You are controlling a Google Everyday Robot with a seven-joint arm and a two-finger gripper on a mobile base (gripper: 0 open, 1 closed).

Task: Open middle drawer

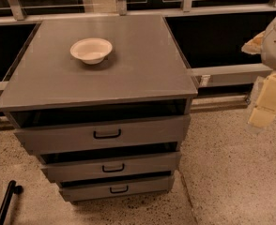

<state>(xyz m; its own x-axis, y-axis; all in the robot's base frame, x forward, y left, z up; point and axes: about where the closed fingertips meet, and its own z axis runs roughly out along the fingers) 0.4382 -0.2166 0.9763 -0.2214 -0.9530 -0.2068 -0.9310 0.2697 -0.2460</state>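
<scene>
Near left on the floor: black rod [9,198], apart from the drawer fronts, so no obstacle to anything sliding out. On the grey bench [142,69], left of middle and toward the far side: white bowl [91,49], upright and well back from the near edge, so unlikely to be disturbed by a pull below. Under the bench top, three stacked fronts. Uppermost, top drawer [147,131], tallest, with the largest handle. Below it, middle drawer [145,165], small black bar handle [113,168] centred on its front, dark gap above. Lowest, bottom drawer [142,185], narrowest. All facing near, with open speckled floor [232,172] in front and to the right: room to pull. At far right, above the level of the bench top and well apart from every handle: pincer [264,109], nothing seen in its hold. Fully open. Probably needs to swing left and lower to reach the handle.
</scene>
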